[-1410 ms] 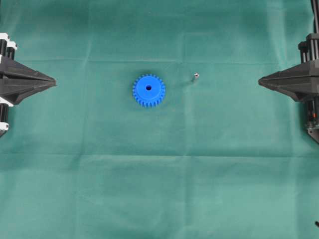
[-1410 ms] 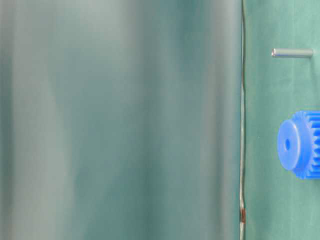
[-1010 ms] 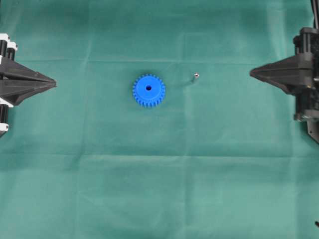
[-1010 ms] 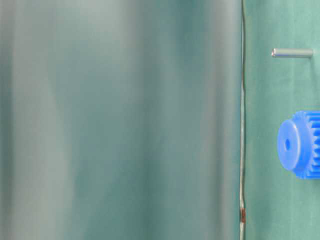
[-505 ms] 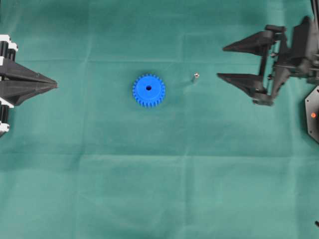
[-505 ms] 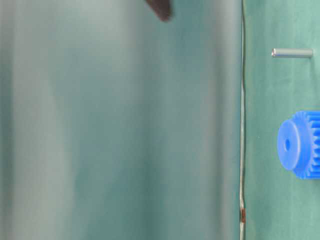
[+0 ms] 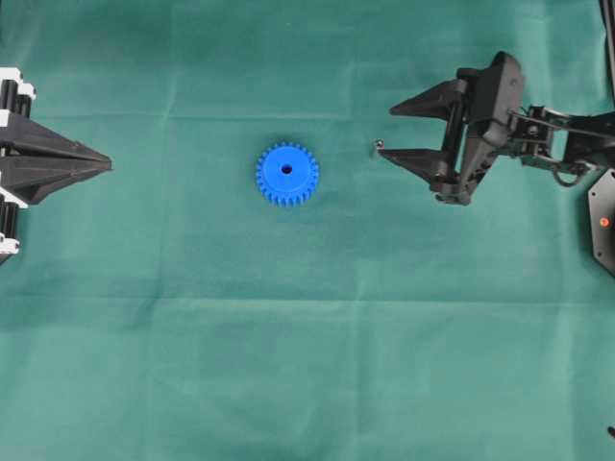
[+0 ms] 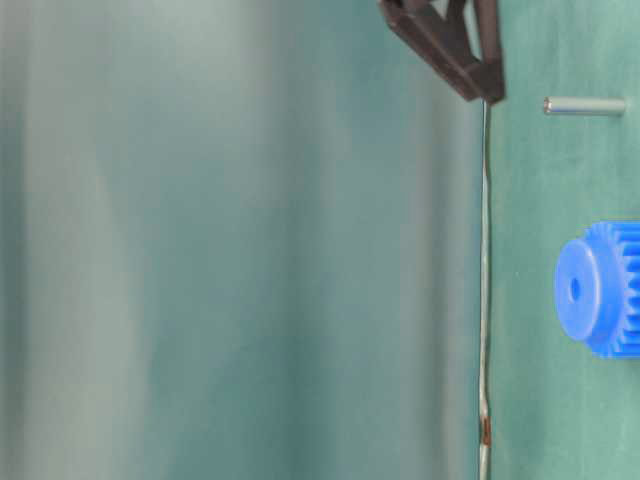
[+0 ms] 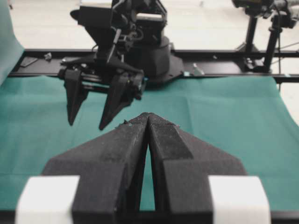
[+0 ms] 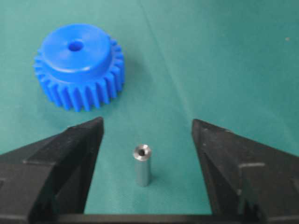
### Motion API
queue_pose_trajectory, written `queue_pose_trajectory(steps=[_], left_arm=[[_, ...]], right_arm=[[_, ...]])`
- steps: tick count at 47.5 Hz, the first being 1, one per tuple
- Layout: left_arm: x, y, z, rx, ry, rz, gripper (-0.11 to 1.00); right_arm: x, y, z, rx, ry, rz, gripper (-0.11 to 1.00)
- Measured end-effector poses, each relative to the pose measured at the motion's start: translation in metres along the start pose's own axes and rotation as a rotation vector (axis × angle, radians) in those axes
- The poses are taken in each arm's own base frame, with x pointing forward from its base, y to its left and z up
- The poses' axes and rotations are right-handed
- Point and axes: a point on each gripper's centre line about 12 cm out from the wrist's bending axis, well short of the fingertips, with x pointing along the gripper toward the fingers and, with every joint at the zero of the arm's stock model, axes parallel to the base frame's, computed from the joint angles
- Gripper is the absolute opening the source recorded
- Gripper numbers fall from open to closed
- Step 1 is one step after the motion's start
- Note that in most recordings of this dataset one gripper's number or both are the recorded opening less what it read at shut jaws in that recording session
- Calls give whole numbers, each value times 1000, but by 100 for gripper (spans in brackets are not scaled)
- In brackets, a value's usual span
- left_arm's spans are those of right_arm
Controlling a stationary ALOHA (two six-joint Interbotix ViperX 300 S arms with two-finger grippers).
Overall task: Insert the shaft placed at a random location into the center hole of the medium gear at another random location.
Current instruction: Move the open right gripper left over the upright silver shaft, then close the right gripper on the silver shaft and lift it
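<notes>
Reaching over the green cloth (image 7: 307, 365), my right gripper (image 7: 386, 133) has its two black fingers spread wide, with nothing between them touching either one. From the right wrist camera the shaft (image 10: 141, 164) stands upright on the cloth in the gap between my fingers (image 10: 60, 154), a little closer to the left one in that view and clear of both. It is a short silver-grey pin with a small dark opening in its top end. From overhead, the shaft (image 7: 378, 146) shows as a tiny bright dot just beside the tip of the lower finger, and I cannot tell from that view whether the tip sits above it or level with it.

The medium gear (image 7: 286, 174) lies flat on the cloth, well apart from the shaft toward the middle of the table, hub side up. Its center hole (image 7: 286, 169) is open and dark, with nothing in it. The table-level camera shows the gear (image 8: 600, 290) and shaft (image 8: 585, 105) apart from each other.

My left gripper (image 7: 101, 165) sits at the left edge of the overhead view, far from both parts, with its fingers (image 9: 117, 154) pressed together and holding nothing.
</notes>
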Motion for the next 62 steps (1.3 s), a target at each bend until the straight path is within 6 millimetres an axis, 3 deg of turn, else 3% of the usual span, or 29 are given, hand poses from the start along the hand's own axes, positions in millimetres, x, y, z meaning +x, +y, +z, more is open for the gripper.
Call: queue_pose_trajectory(steps=[29, 36, 48, 62], left_arm=[[0, 0, -2, -2, 20, 0, 0], [0, 0, -3, -3, 21, 0, 0], [0, 0, -3, -3, 29, 1, 0], [0, 0, -4, -3, 37, 0, 0]], right_arm=[[20, -1, -21, 6, 57, -6, 77], [20, 0, -22, 5, 60, -5, 63], [22, 3, -24, 0, 66, 6, 14], [22, 4, -24, -1, 69, 9, 14]])
